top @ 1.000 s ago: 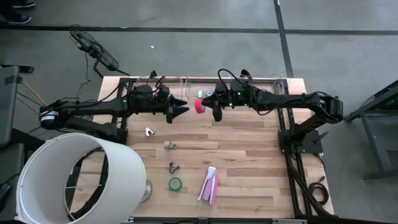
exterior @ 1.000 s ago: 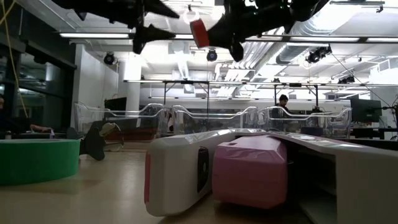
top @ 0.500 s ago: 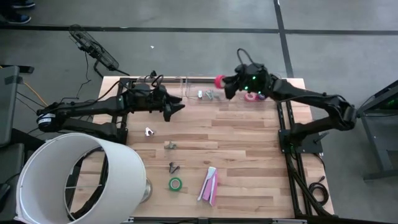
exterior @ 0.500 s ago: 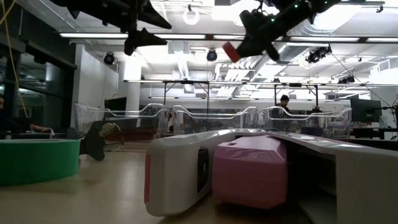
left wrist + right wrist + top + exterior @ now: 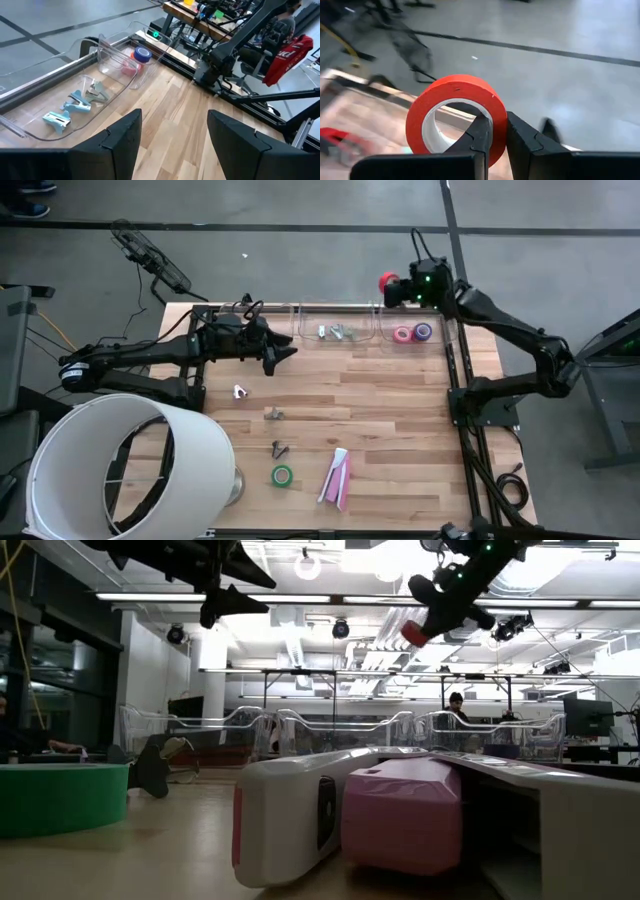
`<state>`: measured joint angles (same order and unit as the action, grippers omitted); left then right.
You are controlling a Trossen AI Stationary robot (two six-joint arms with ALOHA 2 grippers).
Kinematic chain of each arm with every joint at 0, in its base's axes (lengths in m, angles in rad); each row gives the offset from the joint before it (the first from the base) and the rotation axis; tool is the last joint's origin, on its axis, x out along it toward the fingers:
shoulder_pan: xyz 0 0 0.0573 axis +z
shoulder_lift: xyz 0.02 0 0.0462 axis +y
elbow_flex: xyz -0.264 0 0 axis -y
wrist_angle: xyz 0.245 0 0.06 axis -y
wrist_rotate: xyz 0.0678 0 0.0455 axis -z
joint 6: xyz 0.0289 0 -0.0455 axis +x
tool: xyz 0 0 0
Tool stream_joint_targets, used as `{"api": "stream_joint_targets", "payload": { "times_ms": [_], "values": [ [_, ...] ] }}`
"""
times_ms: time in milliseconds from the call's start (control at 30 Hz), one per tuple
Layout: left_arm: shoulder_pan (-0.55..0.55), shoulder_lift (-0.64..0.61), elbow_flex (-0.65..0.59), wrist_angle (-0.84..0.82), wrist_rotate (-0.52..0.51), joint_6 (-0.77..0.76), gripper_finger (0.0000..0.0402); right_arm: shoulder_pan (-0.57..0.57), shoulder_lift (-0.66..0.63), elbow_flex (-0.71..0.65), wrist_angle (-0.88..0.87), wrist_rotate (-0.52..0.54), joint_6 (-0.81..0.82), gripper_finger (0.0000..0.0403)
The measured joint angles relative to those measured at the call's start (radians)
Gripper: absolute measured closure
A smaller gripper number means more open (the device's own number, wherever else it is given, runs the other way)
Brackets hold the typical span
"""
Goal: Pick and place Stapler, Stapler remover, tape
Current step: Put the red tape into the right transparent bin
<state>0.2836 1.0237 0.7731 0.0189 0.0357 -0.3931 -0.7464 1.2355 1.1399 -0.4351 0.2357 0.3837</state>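
While the left claw (image 5: 291, 352) hangs released, the right claw (image 5: 392, 286) clenches the red-orange tape (image 5: 387, 282) by its rim

Four rolls of tape: a red-orange one (image 5: 388, 282), a pink one (image 5: 402, 334), a purple one (image 5: 423, 331) and a green one (image 5: 282, 475). Two staplers, white (image 5: 332, 473) and pink (image 5: 343, 482). Three pale blue staple removers (image 5: 80, 100) in a clear tray (image 5: 297, 317); three more small ones (image 5: 242, 391) on the tabletop (image 5: 400, 430).
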Motion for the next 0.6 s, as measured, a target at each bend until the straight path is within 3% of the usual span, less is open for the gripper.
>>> {"api": "stream_joint_targets", "payload": {
  "times_ms": [267, 600],
  "values": [
    [0.0, 0.0, 0.0, 0.0, -0.002, -0.003, 0.0179, -0.127, 0.001, 0.114, -0.331, 0.07, -0.007, 0.0372],
    [0.0, 0.0, 0.0, 0.001, -0.002, -0.001, 0.0179, -0.263, 0.095, 0.116, -0.511, 0.097, 0.074, 0.0372]
  ]
}}
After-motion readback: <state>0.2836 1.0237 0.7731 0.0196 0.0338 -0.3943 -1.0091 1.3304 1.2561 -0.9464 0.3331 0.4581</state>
